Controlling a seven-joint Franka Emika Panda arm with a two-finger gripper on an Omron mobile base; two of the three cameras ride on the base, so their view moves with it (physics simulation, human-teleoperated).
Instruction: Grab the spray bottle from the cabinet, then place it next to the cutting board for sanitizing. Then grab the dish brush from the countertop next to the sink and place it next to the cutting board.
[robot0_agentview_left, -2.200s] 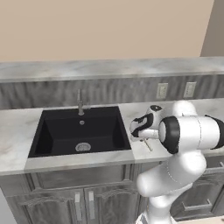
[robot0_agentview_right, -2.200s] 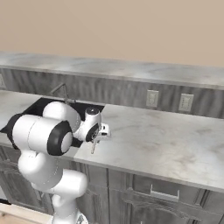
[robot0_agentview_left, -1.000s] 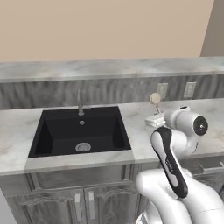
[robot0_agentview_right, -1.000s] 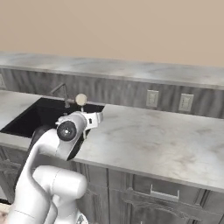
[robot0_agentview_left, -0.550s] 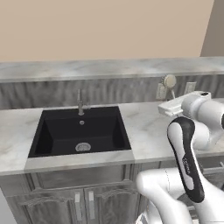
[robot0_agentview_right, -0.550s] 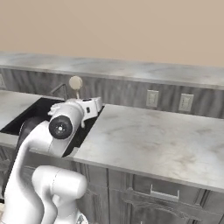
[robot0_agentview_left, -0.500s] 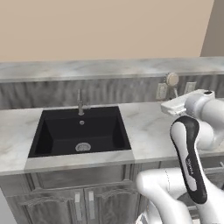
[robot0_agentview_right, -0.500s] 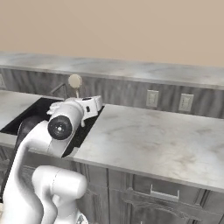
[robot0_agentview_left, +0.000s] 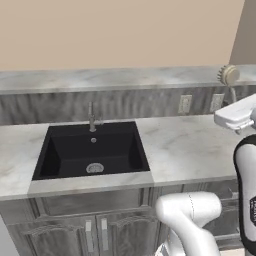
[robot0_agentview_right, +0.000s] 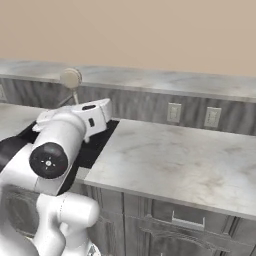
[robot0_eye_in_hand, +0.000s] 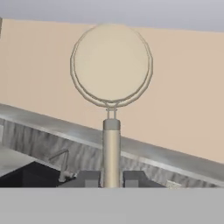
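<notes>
Since a moment ago the arm has swung the dish brush (robot0_agentview_left: 229, 76) higher and further right of the sink (robot0_agentview_left: 91, 152). Gripper (robot0_eye_in_hand: 111, 178) is clamped on its handle, round head up, above the countertop (robot0_agentview_right: 170, 160).

Mottled light-grey stone on countertop (robot0_agentview_left: 190, 147), matt, pale thick edge. Sunken in it, sink (robot0_agentview_left: 92, 152): black, matt, smooth; slim grey metal faucet (robot0_agentview_left: 92, 118) at its back rim. Grey wood-grain on backsplash (robot0_agentview_left: 125, 104) behind sink and on cabinet doors (robot0_agentview_left: 75, 225) below it. Dish brush (robot0_eye_in_hand: 111, 92): cream head, smooth and matt, tan wood-look handle. Plain matt beige wall (robot0_agentview_left: 120, 35) above.
</notes>
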